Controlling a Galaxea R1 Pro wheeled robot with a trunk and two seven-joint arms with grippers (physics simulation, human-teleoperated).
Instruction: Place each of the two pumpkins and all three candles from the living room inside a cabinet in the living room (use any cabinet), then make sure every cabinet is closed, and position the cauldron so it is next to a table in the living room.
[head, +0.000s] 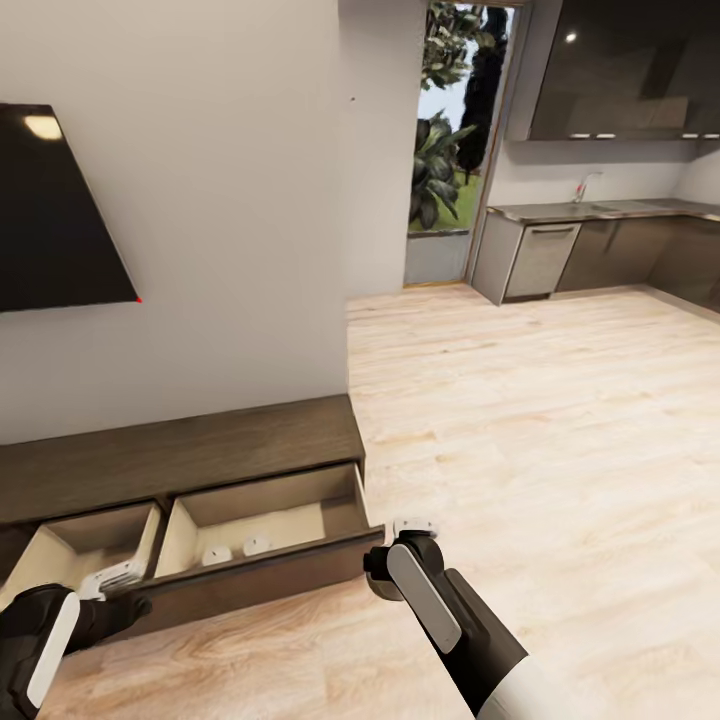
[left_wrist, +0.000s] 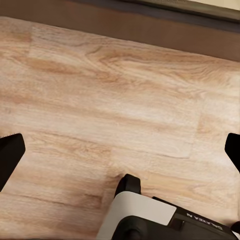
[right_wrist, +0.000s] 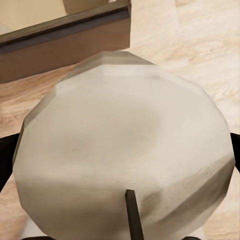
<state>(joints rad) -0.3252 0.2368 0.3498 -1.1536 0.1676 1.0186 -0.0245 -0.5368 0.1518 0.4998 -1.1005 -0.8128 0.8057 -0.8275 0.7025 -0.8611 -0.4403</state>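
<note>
Fingers of the right gripper (head: 413, 527) clamp an off-white candle (right_wrist: 125, 150), wick up; the open cabinet drawer (head: 262, 520) lies just left; left gripper (left_wrist: 120, 150) spread, empty.

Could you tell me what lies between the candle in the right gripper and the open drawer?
Only bare wooden floor, seen in the right wrist view, separates the candle from the drawer.

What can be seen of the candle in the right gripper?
The candle is a stubby off-white cylinder with faceted sides and a short dark wick on its flat top. It looks waxy and matte. The right gripper holds it between dark fingers at its sides, above the wood floor just off the open drawer's front corner.
</note>
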